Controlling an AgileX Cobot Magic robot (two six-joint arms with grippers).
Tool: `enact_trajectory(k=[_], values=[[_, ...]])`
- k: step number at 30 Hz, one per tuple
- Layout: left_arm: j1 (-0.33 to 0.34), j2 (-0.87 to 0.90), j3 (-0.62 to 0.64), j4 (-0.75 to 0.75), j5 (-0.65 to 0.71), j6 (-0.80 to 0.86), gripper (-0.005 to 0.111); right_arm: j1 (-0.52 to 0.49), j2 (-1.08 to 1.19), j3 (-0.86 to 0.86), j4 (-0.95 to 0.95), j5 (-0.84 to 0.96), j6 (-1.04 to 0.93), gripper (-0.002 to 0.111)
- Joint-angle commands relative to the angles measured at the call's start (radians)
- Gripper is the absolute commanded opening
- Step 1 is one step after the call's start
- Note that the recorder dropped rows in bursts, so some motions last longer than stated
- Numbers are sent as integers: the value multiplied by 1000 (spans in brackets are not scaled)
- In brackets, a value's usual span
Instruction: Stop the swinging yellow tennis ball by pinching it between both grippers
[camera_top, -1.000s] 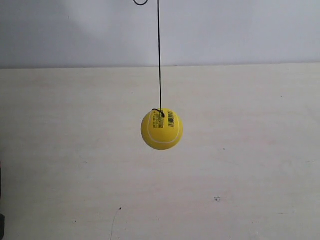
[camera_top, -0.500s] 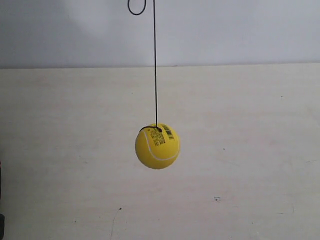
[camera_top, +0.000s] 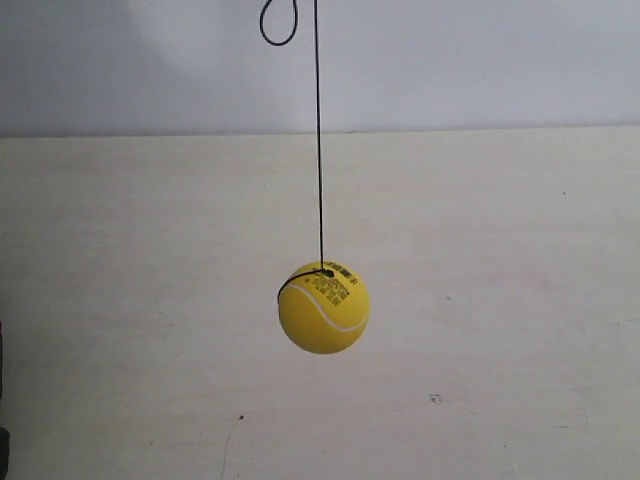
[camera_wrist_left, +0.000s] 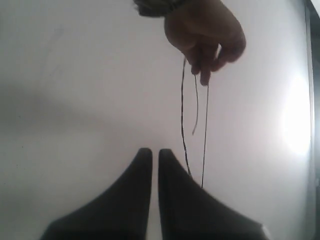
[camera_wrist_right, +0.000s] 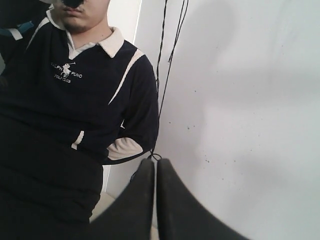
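The yellow tennis ball hangs on a thin black string above the pale table in the exterior view, white seam and black print facing up. Neither gripper shows in that view. In the left wrist view my left gripper is shut, its black jaws nearly touching with nothing between them; a hand holds the string beyond it. My right gripper is shut as well, with the string running past its tips. The ball is hidden in both wrist views.
A pale wooden table fills the lower exterior view with a white wall behind. A person in a dark polo shirt stands beyond the right gripper. A dark object edge sits at the exterior view's lower left.
The ball has swung lower in the exterior view, drifting slightly left and then back right. The string loop at the top has come further into view.
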Motion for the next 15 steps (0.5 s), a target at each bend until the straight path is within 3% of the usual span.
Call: enact_trajectory(k=[1, 6, 11, 15], values=[[62, -7, 3, -271, 5, -8, 5, 1, -6, -4, -2, 1, 6, 0], [161, -7, 3, -405, 34, 13, 5, 1, -6, -4, -2, 1, 6, 0], [231, -7, 3, -605, 208, 64, 5, 1, -6, -4, -2, 1, 6, 0], [258, -7, 3, -633, 354, 195, 5, 1, -6, -4, -2, 1, 6, 0]])
